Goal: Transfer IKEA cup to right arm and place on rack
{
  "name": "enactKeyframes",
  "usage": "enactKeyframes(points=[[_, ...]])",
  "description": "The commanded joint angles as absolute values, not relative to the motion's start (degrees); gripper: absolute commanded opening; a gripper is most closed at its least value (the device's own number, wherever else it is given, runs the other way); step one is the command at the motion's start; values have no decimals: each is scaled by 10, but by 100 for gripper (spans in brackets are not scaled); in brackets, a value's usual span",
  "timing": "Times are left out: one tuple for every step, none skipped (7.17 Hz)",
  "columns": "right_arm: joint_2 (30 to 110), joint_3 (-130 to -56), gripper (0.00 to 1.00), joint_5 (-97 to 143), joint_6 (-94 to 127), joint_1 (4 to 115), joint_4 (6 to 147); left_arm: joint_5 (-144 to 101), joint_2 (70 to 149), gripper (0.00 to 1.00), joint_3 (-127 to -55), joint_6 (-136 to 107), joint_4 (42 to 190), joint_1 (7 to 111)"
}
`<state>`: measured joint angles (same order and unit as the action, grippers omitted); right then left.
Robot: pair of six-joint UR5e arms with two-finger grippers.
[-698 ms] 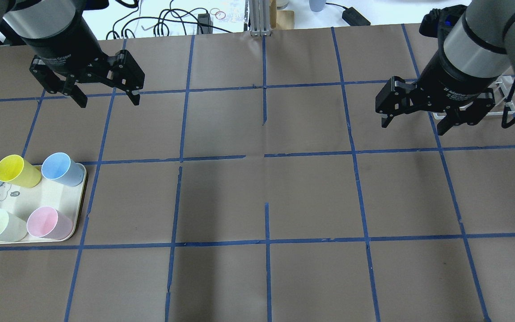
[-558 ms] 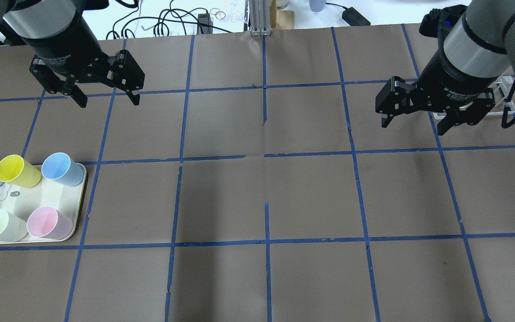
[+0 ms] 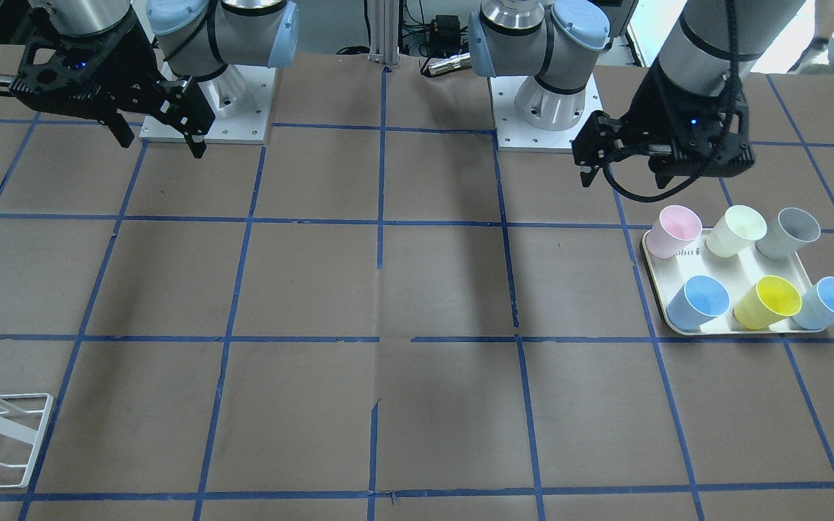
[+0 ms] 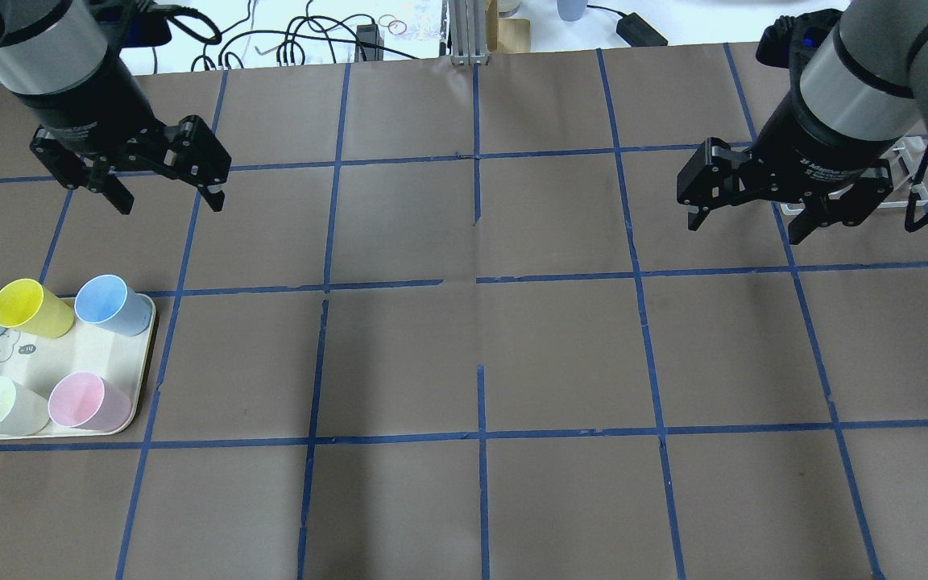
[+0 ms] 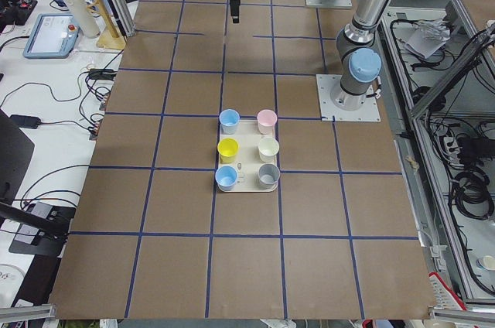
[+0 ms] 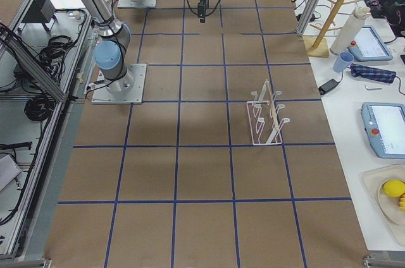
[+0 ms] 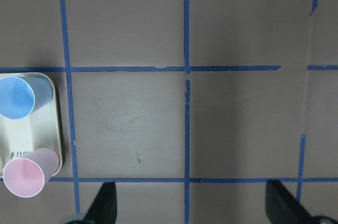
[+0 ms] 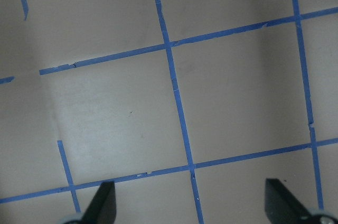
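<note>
The pale pink IKEA cup (image 4: 77, 400) stands upright on a cream tray (image 4: 37, 362) at the table's left, at the tray's near right corner. It also shows in the front view (image 3: 677, 228) and the left wrist view (image 7: 24, 176). My left gripper (image 4: 167, 201) is open and empty, hovering above the table beyond the tray, apart from the cups. My right gripper (image 4: 746, 225) is open and empty at the far right, well away from the white wire rack (image 4: 911, 173). The rack stands empty in the exterior right view (image 6: 266, 116).
On the tray (image 3: 654, 286) also stand two blue cups (image 3: 699, 300), a yellow cup (image 3: 768, 300), a cream-white cup (image 3: 739, 228) and a grey cup (image 3: 790, 231). Both arm bases (image 3: 207, 108) sit at the robot's side of the table. Cables (image 4: 311, 36) lie beyond the table's far edge.
My left gripper has moved left and a little nearer to the tray, still open. The right gripper and the cups have not moved.
</note>
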<state>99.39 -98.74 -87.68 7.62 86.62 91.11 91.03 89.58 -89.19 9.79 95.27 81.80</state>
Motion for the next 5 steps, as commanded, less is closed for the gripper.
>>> enactKeyframes(points=[[993,-987,100,-875,81,866,911,907,900,100,-939,261,944,674],[996,-986,100,-871,81,866,905,911,900,100,-971,349,943,609],[998,-988,100,-864,77,867,904,910,912,100,-1003,414,899,560],[993,-988,100,-848,74,867,905,910,921,100,-1054,471,816,529],[993,-987,100,-785,74,867,907,910,925,100,-1109,509,719,507]])
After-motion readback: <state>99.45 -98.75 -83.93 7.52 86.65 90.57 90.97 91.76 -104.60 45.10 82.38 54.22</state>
